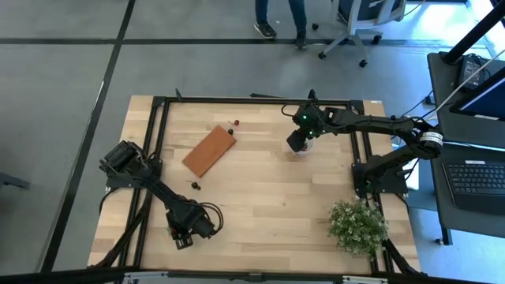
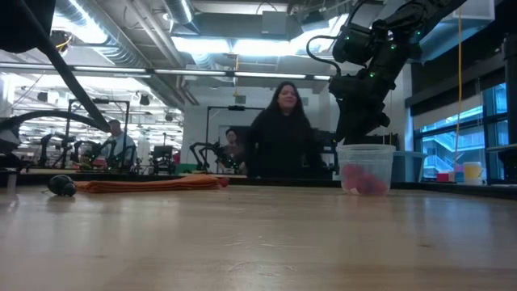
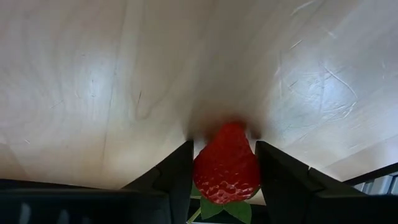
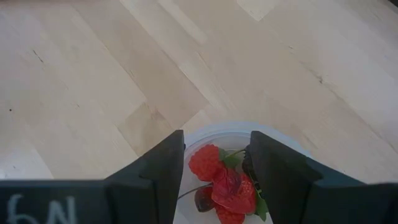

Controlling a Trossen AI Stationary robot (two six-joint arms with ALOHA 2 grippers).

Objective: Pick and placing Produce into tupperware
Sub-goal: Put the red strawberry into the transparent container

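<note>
Left jaws [image 3: 225, 163], near the worktop's [image 1: 260, 197] front-left corner, grip a strawberry [image 3: 227, 165] for carrying, while right jaws [image 4: 214, 168] hang parted over the cup [image 2: 365, 168] near the back-right, which already holds berries [image 4: 227, 186].

Left hand [image 3: 225, 177] low near the front edge, fingers clamped, right hand [image 4: 214, 168] raised, fingers parted
</note>
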